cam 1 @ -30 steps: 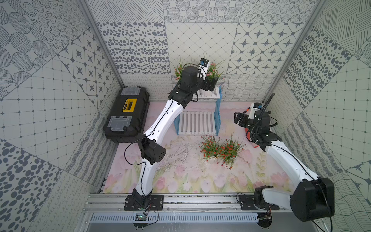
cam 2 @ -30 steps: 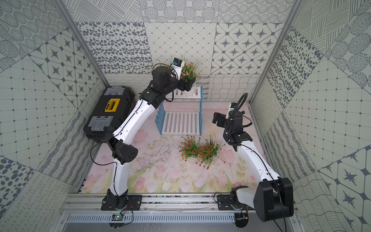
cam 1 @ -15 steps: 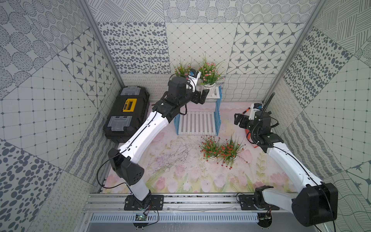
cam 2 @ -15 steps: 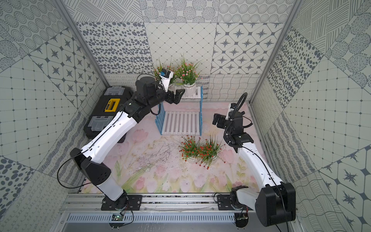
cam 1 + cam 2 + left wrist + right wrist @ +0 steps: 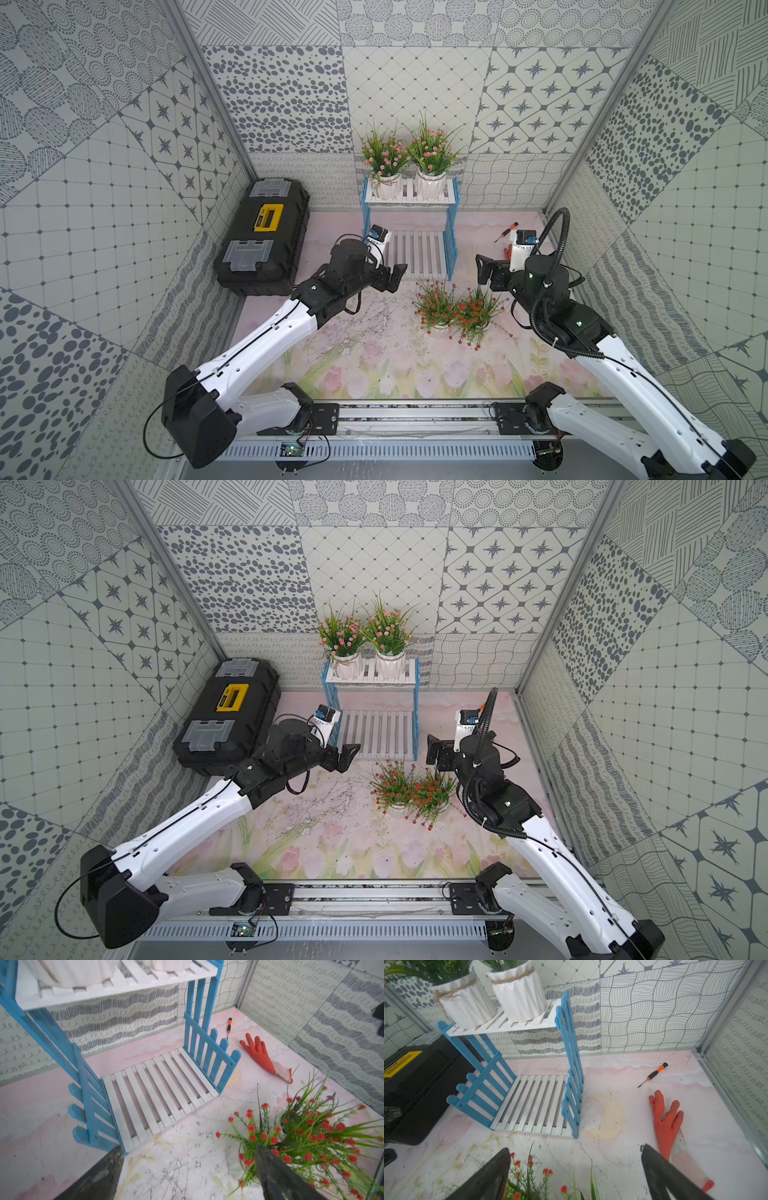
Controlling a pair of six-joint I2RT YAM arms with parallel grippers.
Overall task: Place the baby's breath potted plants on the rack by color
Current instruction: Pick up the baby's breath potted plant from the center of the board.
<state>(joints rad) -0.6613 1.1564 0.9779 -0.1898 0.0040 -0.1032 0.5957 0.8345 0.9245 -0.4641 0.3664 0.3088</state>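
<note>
Two pink baby's breath potted plants stand side by side on the top tier of the rack; their white pots show in the right wrist view. Two red-orange plants stand close together on the floor in front of the rack's bare lower tier. My left gripper hangs open and empty just left of the red-orange plants. My right gripper is open and empty just right of and behind them.
A black toolbox with a yellow latch lies against the left wall. An orange glove and a small orange-handled screwdriver lie on the floor right of the rack. Patterned walls close in three sides.
My left arm has pulled back and down from the rack's top tier, leaving a pink plant standing there, and now sits low in front of the rack. The right arm has also moved, rising a little.
</note>
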